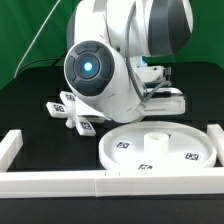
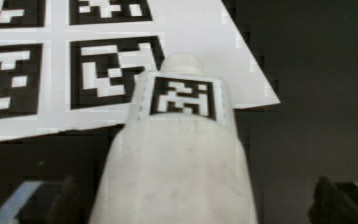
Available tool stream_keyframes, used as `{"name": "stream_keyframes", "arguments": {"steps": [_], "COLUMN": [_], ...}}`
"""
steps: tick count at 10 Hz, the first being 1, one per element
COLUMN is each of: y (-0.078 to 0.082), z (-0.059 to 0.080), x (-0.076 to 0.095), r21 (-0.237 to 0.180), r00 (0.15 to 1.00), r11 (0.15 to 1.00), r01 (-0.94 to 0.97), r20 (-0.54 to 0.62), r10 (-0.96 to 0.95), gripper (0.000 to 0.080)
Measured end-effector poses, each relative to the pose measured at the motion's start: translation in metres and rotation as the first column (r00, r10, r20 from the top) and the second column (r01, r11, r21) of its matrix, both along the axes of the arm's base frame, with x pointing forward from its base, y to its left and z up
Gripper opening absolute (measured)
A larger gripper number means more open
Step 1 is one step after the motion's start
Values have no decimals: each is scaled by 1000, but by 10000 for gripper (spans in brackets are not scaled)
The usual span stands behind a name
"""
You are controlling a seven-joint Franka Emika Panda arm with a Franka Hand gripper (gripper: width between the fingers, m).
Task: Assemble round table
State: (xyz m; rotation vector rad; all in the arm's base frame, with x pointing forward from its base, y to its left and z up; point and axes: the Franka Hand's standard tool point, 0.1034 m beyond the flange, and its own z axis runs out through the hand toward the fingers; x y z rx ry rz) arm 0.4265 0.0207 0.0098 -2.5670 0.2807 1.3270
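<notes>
Furthest toward the exterior view's left, the cross-shaped base (image 1: 75,112) is seen lying on the black worktop (image 1: 30,100), partly masked by the arm (image 1: 100,70). Toward the exterior view's right and nearer, the round disc (image 1: 160,150) is laid flat, hub (image 1: 155,134) upward, just behind the white rail frame (image 1: 50,182). In the wrist view the leg (image 2: 179,140) is framed by the gripper (image 2: 179,200), whose fingers (image 2: 25,200) are held apart, a dark gap being left on either side. Its tagged end is seen against the marker board (image 2: 69,60).
</notes>
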Motion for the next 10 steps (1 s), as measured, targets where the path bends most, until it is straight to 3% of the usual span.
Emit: {"name": "stream_keyframes", "arguments": {"steps": [1, 2, 3, 4, 6, 9, 10], "y": [0, 0, 0, 0, 3, 16, 17], "z": [0, 0, 0, 0, 2, 50, 61], "x": [0, 0, 0, 0, 2, 12, 25], "r21": [0, 0, 0, 0, 1, 9, -12], "r00": [1000, 1000, 1000, 1000, 1000, 997, 986], "r11": [1000, 1000, 1000, 1000, 1000, 999, 999], "r01": [0, 0, -1, -1, -5, -42, -37], "r20": [0, 0, -1, -1, 13, 65, 161], "r10": [0, 0, 1, 1, 5, 41, 38], "gripper": [649, 524, 524, 401, 404, 404, 404]}}
